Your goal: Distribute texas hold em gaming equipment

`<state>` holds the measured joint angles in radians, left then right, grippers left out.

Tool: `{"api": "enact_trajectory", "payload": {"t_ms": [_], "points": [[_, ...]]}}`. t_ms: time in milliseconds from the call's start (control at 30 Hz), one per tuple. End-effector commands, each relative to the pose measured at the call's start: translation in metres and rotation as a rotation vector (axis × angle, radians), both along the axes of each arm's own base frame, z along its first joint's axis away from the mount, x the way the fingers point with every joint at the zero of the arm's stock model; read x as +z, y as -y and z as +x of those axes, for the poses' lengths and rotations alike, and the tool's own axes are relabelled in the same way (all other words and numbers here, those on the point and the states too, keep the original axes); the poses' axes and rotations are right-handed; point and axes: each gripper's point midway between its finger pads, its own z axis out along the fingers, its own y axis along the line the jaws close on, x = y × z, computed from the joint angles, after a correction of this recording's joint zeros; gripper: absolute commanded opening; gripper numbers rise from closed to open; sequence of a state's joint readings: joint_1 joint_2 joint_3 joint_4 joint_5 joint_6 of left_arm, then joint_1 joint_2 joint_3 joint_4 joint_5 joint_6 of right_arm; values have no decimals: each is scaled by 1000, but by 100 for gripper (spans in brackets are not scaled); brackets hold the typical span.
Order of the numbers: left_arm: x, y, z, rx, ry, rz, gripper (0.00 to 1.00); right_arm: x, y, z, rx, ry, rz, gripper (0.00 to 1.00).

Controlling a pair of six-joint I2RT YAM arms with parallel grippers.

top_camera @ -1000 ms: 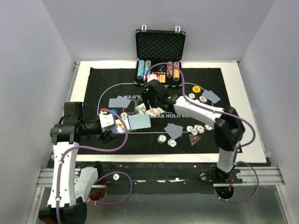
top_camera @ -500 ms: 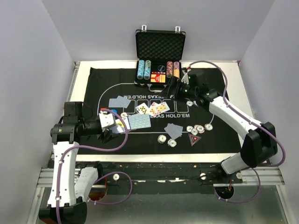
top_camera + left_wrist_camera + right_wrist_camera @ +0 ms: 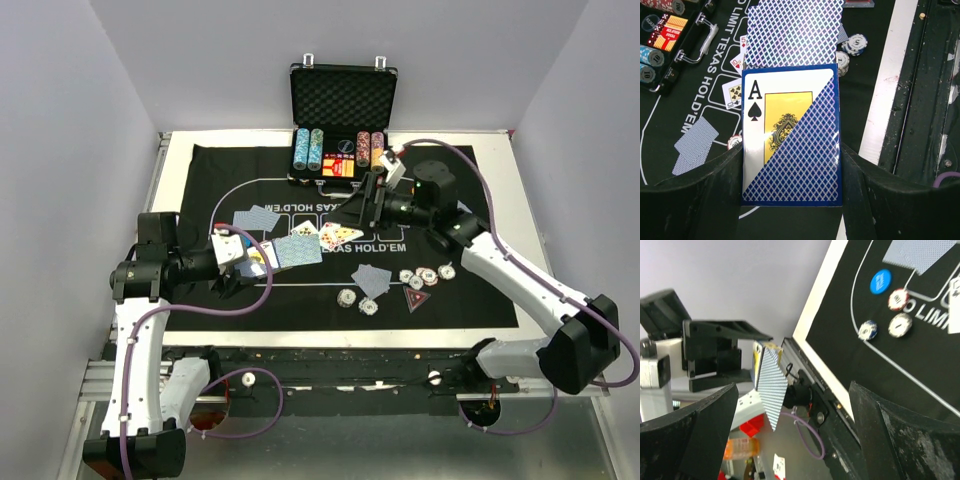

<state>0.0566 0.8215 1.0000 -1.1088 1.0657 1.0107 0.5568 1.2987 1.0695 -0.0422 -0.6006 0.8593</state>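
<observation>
Over a black poker mat (image 3: 450, 170) spread on the white worktop (image 3: 500, 150), with the chip case (image 3: 343, 98) open at the far edge, two robot arms face each other across a deal. At the mat's near-left edge, the left hand (image 3: 240, 258) is pinching the deck (image 3: 790, 135) by its long edges. An ace of spades is uppermost, and one blue-backed card (image 3: 795, 35) juts forward out of the pack toward the centre. The right hand (image 3: 358, 208), spread wide and carrying nothing, hangs above the middle of the mat just in front of the case, turned toward that offered card.

The step appears to be taking the card. It would go best with the right hand coming in level with it, closing only on its free end well clear of the left fingers, then drawing along its length so the pack does not fan.

Below lie face-up cards (image 3: 340, 235), two face-down pairs (image 3: 255, 217) (image 3: 372, 278), scattered chips (image 3: 425, 275), a red triangle marker (image 3: 415, 297) and a blue button (image 3: 882, 281).
</observation>
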Motion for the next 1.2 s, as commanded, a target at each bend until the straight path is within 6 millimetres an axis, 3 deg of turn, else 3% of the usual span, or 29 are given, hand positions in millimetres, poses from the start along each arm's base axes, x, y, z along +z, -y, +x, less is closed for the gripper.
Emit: {"api": "enact_trajectory", "payload": {"t_ms": [0, 100, 633, 1033, 1167], "points": [[1, 2, 5, -1, 0, -17, 36, -7, -27, -30, 94, -9, -9, 100], [2, 2, 5, -1, 3, -16, 36, -15, -41, -40, 131, -19, -32, 100], [2, 2, 4, -1, 20, -14, 36, -42, -70, -54, 179, -68, -47, 100], [5, 3, 3, -6, 27, -18, 37, -55, -67, -56, 154, -109, -61, 72], [5, 2, 2, -7, 31, -15, 37, -54, -65, -55, 141, -103, -62, 66]]}}
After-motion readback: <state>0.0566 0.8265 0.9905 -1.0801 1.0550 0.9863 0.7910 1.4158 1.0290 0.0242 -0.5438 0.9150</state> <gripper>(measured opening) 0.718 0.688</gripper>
